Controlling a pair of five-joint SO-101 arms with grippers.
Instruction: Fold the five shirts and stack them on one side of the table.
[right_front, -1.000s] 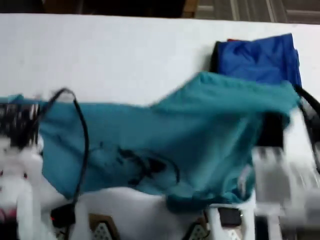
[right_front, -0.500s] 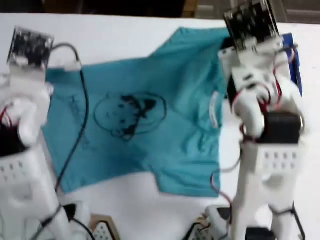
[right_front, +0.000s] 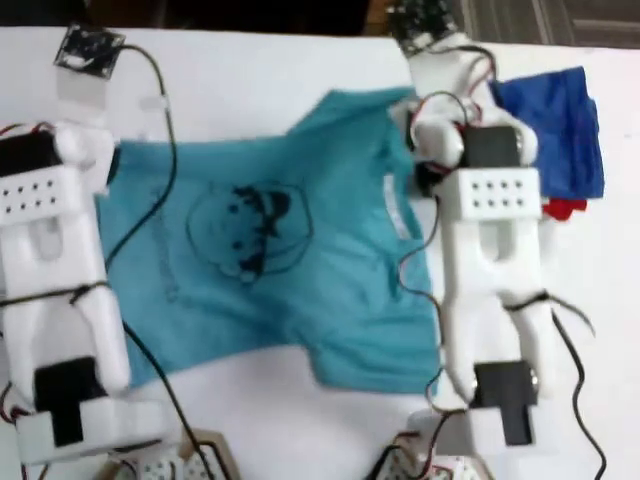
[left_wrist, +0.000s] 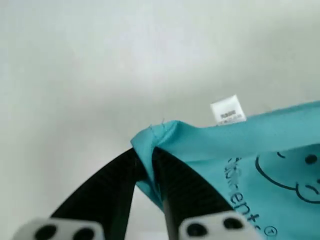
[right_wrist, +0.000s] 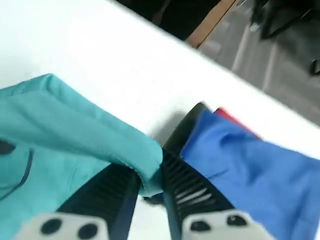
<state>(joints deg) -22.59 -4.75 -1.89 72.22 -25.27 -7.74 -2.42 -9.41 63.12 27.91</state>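
A teal shirt (right_front: 270, 240) with a black face print lies spread across the middle of the white table (right_front: 250, 60). My left gripper (left_wrist: 148, 161) is shut on a hem corner of the teal shirt (left_wrist: 250, 145) near its white tag (left_wrist: 228, 111). My right gripper (right_wrist: 150, 182) is shut on another edge of the teal shirt (right_wrist: 60, 130). In the high view the left arm (right_front: 50, 250) stands at the shirt's left edge and the right arm (right_front: 480, 230) at its right edge. A blue folded shirt (right_front: 555, 130) lies on a red one (right_front: 565, 208) at the far right.
The blue folded shirt (right_wrist: 250, 170) lies just past my right gripper, with red cloth (right_wrist: 230, 117) and a black one (right_wrist: 187, 125) under it. A black cable (right_front: 160, 170) runs over the shirt's left part. The table's far edge (right_wrist: 165, 35) drops to a dark floor.
Both arms have swung toward the far side of the table, pulling the teal shirt out flat from a bunched, lifted heap. The blue stack is now partly behind the right arm.
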